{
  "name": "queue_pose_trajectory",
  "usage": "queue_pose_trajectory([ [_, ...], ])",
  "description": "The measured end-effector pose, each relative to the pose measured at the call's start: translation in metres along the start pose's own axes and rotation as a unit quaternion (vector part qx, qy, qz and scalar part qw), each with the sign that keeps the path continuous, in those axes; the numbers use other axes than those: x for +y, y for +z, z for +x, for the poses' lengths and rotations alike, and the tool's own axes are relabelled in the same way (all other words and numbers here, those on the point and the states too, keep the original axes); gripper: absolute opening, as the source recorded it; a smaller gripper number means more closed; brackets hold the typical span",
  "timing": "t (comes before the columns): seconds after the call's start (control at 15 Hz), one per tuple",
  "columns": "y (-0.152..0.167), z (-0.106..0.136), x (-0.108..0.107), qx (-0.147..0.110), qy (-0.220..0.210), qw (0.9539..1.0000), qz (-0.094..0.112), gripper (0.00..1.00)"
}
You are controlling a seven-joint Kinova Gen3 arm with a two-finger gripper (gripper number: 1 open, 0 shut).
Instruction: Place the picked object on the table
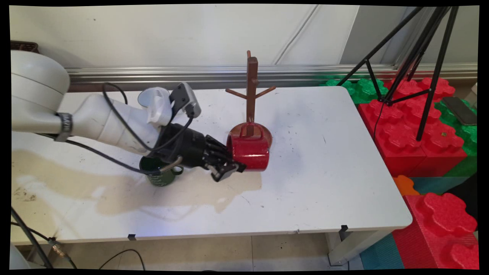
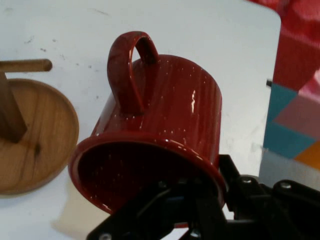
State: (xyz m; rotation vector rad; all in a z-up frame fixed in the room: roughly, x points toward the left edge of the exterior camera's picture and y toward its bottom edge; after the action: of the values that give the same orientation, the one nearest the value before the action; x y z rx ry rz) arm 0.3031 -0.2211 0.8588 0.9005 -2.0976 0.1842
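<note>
Gripper (image 1: 229, 165) pinches red mug (image 1: 250, 151) by its rim, mug tipped sideways near desk (image 1: 324, 172) centre beside mug tree (image 1: 251, 95); looks stiff, glossy, slippery, chippable.

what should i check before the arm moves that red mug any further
1. Hold on mug: ok. The gripper pinches the rim of the red mug, one finger inside.
2. Mug attitude: ok. It lies on its side, handle up.
3. Mug off the table: cannot tell.
4. Room beside the wooden mug tree: not ok. The mug sits right against its round base.
5. Room behind the arm: not ok. The green mug stands right under the wrist.
6. Tree pegs free: ok. Nothing hangs on them.
</note>
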Motion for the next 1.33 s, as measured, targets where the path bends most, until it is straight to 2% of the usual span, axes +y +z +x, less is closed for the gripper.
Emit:
queue_pose_trajectory([
  [0.27,-0.018,0.010,0.003,-0.026,0.046,0.9985,0.015,0.00],
  [0.47,-0.028,0.020,0.004,-0.058,0.085,0.9942,0.028,0.00],
  [0.67,-0.034,0.029,0.004,-0.095,0.116,0.9876,0.044,0.00],
  [0.87,-0.040,0.033,0.007,-0.142,0.133,0.9785,0.068,0.00],
  [1.13,-0.041,0.036,0.013,-0.181,0.135,0.9691,0.100,0.00],
  [1.33,-0.036,0.040,0.020,-0.208,0.122,0.9610,0.136,0.00],
])
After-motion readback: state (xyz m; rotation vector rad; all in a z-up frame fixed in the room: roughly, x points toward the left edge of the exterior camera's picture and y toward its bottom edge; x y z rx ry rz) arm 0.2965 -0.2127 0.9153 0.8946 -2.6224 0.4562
